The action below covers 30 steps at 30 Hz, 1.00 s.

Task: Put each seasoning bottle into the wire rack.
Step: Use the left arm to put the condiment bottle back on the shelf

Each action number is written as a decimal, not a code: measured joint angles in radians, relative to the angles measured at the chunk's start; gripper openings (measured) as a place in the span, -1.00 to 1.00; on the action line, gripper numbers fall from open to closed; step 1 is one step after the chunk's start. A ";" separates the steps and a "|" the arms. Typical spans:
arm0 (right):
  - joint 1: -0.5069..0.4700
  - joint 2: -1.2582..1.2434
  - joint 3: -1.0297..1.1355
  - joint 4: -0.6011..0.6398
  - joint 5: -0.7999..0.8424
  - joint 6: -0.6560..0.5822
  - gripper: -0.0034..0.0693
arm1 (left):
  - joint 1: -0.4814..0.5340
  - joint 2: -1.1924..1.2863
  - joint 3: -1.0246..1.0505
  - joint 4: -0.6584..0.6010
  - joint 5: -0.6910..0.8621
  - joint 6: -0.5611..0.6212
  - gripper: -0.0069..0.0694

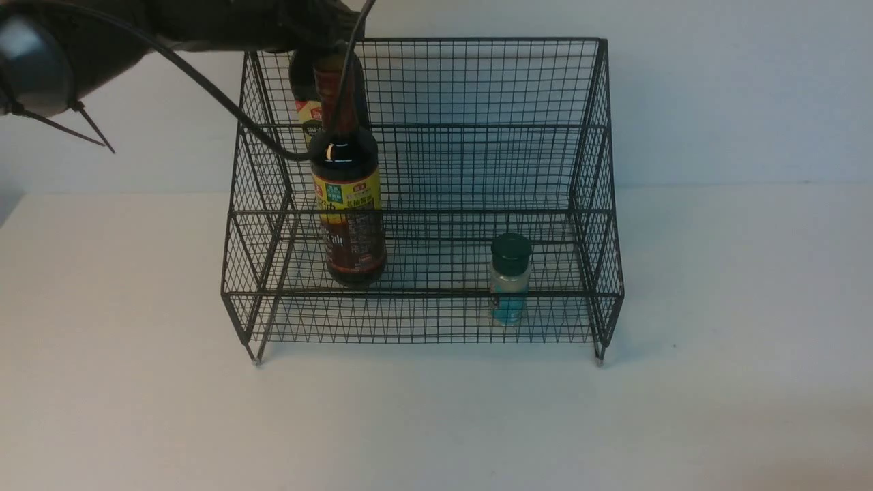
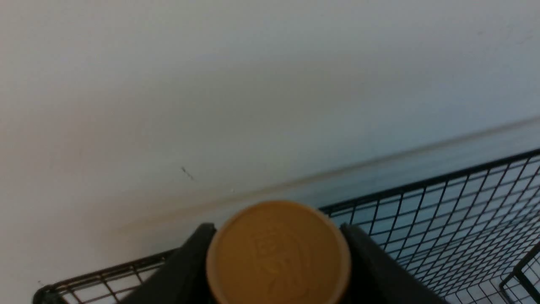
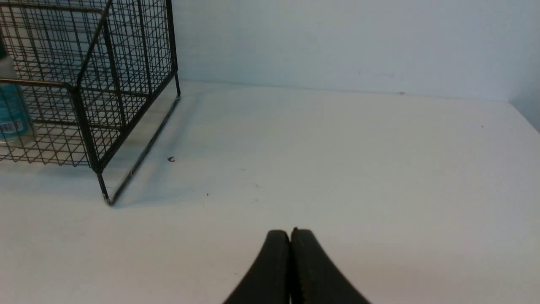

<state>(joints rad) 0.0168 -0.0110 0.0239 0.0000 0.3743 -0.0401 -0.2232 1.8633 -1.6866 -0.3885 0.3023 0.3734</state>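
A pale wall [image 1: 716,88] stands behind a white counter [image 1: 436,423]. The left gripper [image 2: 278,230] is closed partway around the gold cap [image 2: 278,257] of the bottle behind the red-necked one, with 1 black finger [image 2: 190,261] pressed to each side of the cap. In the front view the arm hides that cap. The red-necked bottle is nearly upright inside the wire rack [image 1: 477,39], toward its left side, with its base down at the lower tier behind the front rail; I cannot tell whether it rests on the mesh. Just behind it and slightly to the left, the second bottle [image 1: 305,92] is held further back in the rack, mostly hidden, with only its dark shoulder and a strip of label showing. On the right part of the lower tier, well apart from the 2 bottles, sits a small jar [image 1: 510,279] with a dark green lid and a blue label. The right gripper [image 3: 291,232] has its fingers pressed together on nothing, over bare counter near the rack's right front foot.
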 joint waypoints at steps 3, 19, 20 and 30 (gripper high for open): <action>0.000 0.000 0.000 0.000 0.000 0.000 -0.94 | 0.000 0.003 -0.002 0.000 0.006 -0.001 0.02; 0.000 0.000 0.000 0.000 0.000 0.000 -0.94 | 0.000 0.011 -0.010 -0.003 0.005 -0.001 0.12; 0.000 0.000 0.000 0.000 0.000 0.000 -0.94 | 0.000 0.011 -0.010 -0.001 0.005 0.000 0.16; 0.000 0.000 0.000 0.000 0.000 0.000 -0.94 | 0.000 0.011 -0.011 0.001 -0.002 0.002 0.36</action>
<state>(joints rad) 0.0168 -0.0110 0.0239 0.0000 0.3743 -0.0401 -0.2232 1.8742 -1.6980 -0.3880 0.3004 0.3752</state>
